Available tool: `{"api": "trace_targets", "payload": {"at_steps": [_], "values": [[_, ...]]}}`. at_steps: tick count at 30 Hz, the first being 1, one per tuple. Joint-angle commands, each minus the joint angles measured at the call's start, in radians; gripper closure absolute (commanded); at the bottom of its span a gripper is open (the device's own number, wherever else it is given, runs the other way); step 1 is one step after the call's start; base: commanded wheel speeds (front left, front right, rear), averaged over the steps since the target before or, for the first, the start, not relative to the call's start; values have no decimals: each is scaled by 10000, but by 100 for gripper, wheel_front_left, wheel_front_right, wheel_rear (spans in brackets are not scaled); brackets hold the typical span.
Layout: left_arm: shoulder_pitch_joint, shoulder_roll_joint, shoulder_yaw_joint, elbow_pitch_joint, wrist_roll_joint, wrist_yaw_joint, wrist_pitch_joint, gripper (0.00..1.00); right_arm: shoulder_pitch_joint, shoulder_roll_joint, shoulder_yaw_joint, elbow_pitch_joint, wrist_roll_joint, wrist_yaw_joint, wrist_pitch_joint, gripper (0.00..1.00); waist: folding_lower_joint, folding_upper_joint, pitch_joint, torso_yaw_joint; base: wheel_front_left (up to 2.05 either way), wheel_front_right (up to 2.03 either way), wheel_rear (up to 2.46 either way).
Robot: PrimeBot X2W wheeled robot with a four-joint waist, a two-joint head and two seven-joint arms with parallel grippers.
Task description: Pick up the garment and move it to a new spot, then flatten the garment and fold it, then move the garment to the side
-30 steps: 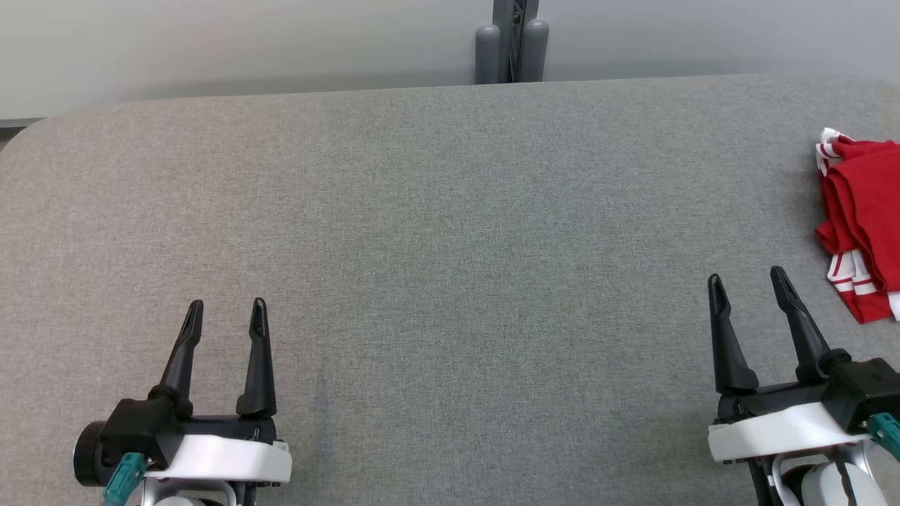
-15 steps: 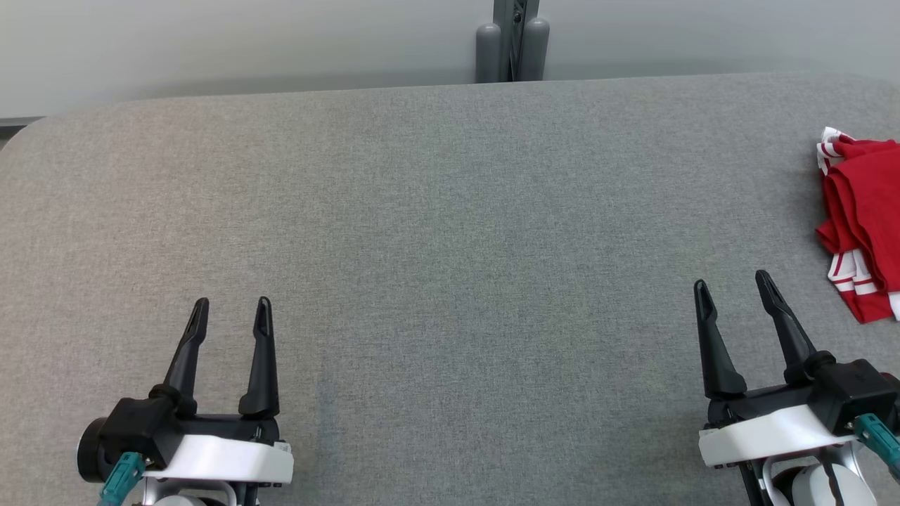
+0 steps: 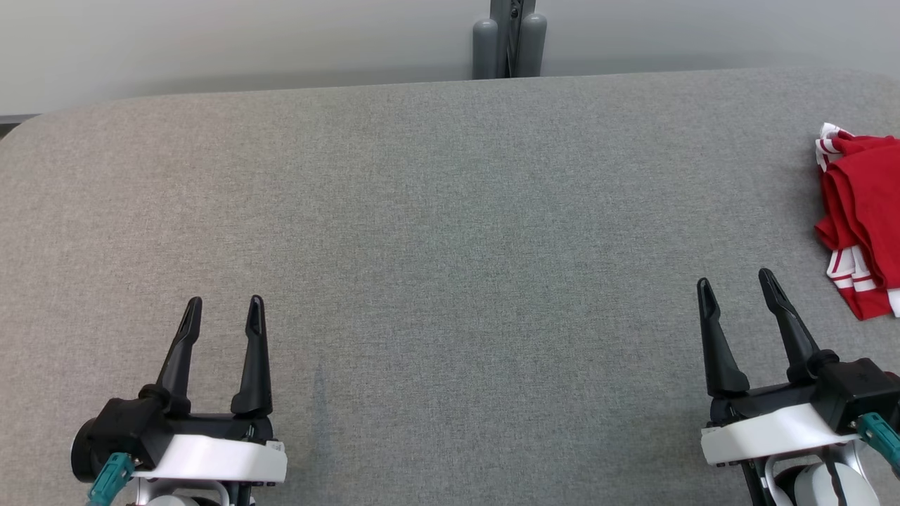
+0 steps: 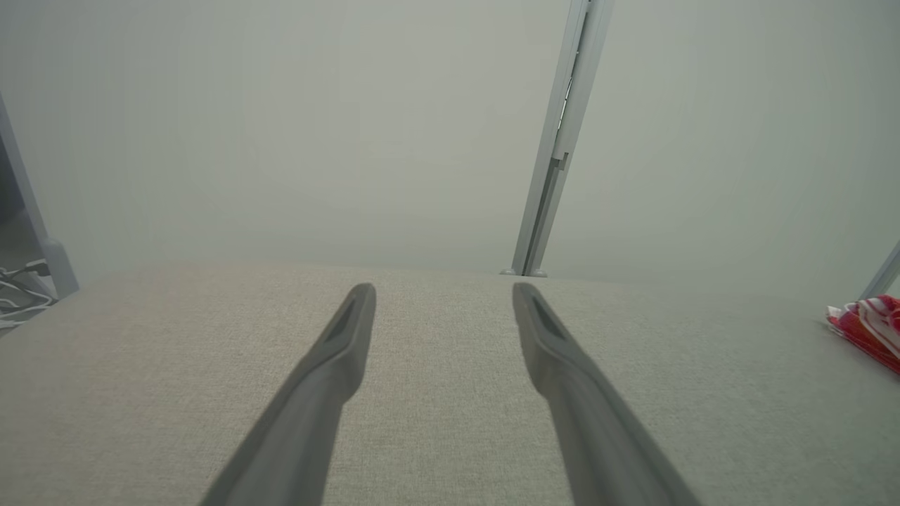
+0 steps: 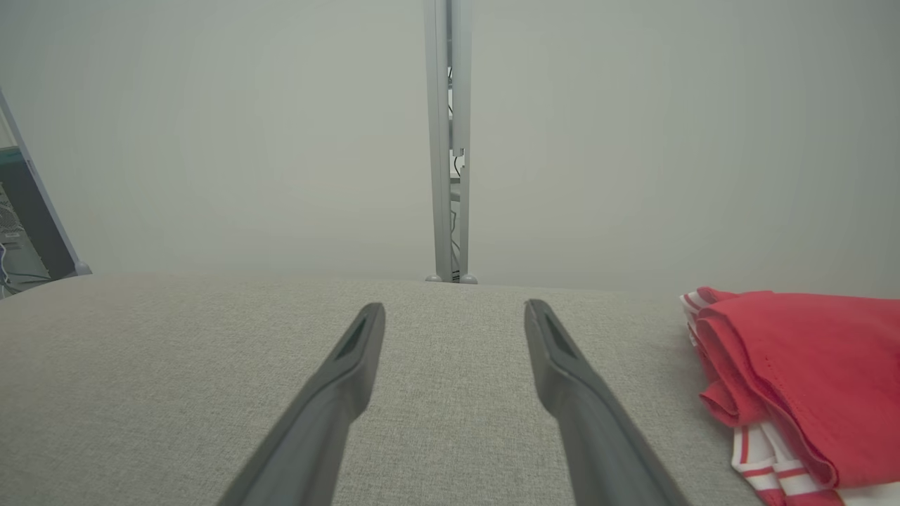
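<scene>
Head view | red garment (image 3: 863, 204) at right | left gripper (image 3: 225, 303), right gripper (image 3: 735, 279): fingers (image 3: 255, 351) spread, empty

Right gripper (image 3: 733, 277) slightly lower.

Garment (image 3: 863, 211) lay on the table (image 3: 450, 211) at the far right, partly cut off by the head view's border. Left gripper (image 3: 223, 306) sat over the table's near left; right gripper (image 3: 735, 284) over the near right, just left of the garment and nearer the robot, apart from it. An upright post (image 3: 508, 35) stood behind the table's far edge, near centre, before the wall (image 3: 211, 42).
</scene>
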Motion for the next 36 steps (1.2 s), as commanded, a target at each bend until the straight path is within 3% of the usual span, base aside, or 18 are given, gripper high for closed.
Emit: {"api": "trace_targets", "payload": {"at_steps": [1,3,4,9,36], "values": [[-1,36,48,3,-64,-60,10,0,-91,-37,-48,-7,-23,-1,-50,0,0,-1,0,-2,0,0,0],[-13,36,56,-4,-78,-89,10,0,-89,-37,-47,-5,-24,-1,-50,0,0,-1,-1,-1,0,0,0],[0,-2,17,-10,-98,-100,0,100,-3,0,-2,2,0,0,0,100,0,-1,-8,-1,0,0,0],[83,-75,-33,343,-109,-98,1,100,169,94,61,319,25,0,35,100,0,-1,-9,-2,0,0,0],[-43,221,115,388,-4954,-49,906,100,36,-460,182,654,5652,0,830,100,0,-1,-395,28,0,0,0]]}}
